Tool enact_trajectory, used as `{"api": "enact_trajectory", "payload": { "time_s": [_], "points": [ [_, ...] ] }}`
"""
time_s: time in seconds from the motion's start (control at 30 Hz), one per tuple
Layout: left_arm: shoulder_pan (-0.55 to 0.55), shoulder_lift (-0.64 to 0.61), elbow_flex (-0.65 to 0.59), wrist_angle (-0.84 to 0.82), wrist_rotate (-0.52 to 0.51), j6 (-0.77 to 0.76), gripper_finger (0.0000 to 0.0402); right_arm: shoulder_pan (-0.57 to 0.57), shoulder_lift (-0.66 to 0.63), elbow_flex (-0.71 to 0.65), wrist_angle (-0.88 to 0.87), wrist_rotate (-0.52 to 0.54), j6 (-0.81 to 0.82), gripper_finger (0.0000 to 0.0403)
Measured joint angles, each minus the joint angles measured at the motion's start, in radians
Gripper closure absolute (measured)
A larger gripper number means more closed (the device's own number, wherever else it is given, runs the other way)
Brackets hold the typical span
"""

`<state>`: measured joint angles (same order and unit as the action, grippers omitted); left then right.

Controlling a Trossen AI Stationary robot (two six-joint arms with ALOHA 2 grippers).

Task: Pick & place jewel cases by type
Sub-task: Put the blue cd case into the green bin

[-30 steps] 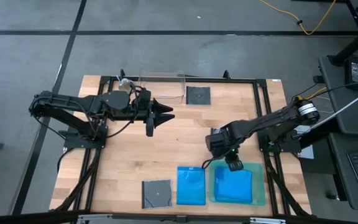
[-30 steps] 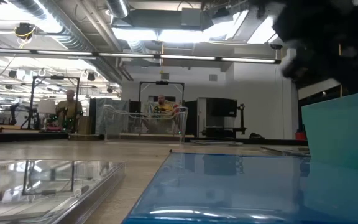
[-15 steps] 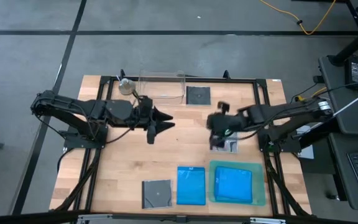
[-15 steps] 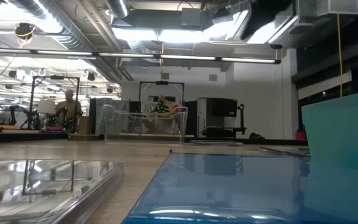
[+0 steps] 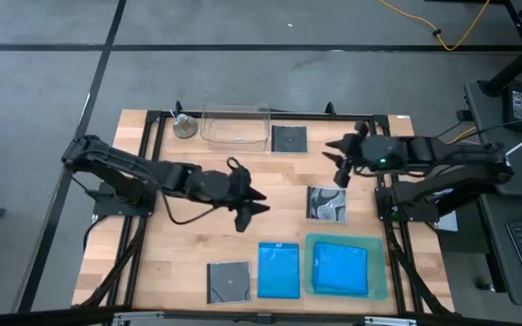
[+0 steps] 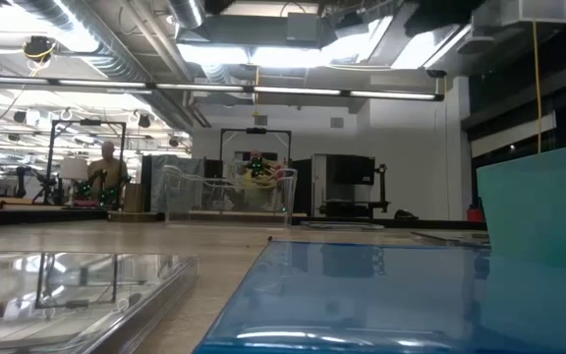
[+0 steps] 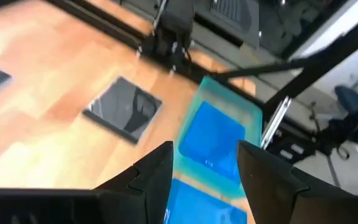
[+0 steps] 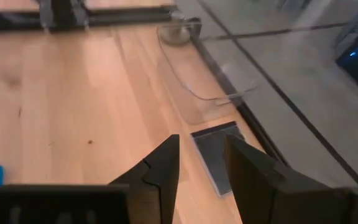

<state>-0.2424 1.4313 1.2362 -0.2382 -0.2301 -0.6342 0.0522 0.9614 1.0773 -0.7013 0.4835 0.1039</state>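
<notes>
a: high view first; the right gripper (image 5: 341, 169) has lifted off the green tray (image 5: 379, 288) and swung to the far side, fingers spread and empty; the blue cases (image 5: 340, 268) it was over now sit in that tray, so that drop looks done

b: and the left gripper (image 5: 256, 206) has come toward the middle, spread, nothing in it; a blue case (image 5: 278, 269) and a dark case (image 5: 228, 281) lie at the near edge, the patterned case (image 5: 327, 203) mid-right, a dark case (image 5: 288, 139) beside the clear tub (image 5: 236, 126)

a: low view; the right gripper still shows at the top edge, a blue case (image 6: 362, 295), a clear-fronted case and the green tray close up

b: left wrist view; fingers (image 7: 157, 171) apart, the patterned case (image 7: 122, 109) ahead, the green tray beside it

a: right wrist view; fingers (image 8: 163, 165) apart over the far dark case (image 8: 214, 152), which lies close to the table edge, so little room there
</notes>
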Motion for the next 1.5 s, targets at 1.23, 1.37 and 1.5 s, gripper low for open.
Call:
{"api": "enact_trajectory", "payload": {
  "time_s": [1.23,1.37,1.5],
  "points": [
    [-0.027,0.525,0.001,0.159,0.364,-0.177,0.04,-0.003,-0.355,-0.363,0.37,-0.208,-0.133,0.0394],
    [-0.038,0.546,0.001,0.162,0.381,-0.166,0.0401,-0.003,-0.355,-0.363,0.37,-0.208,-0.126,0.0392],
    [-0.04,0.578,0.0,0.157,0.399,-0.142,0.0401,-0.003,-0.352,-0.363,0.37,-0.207,-0.134,0.0382]
  ]
}}
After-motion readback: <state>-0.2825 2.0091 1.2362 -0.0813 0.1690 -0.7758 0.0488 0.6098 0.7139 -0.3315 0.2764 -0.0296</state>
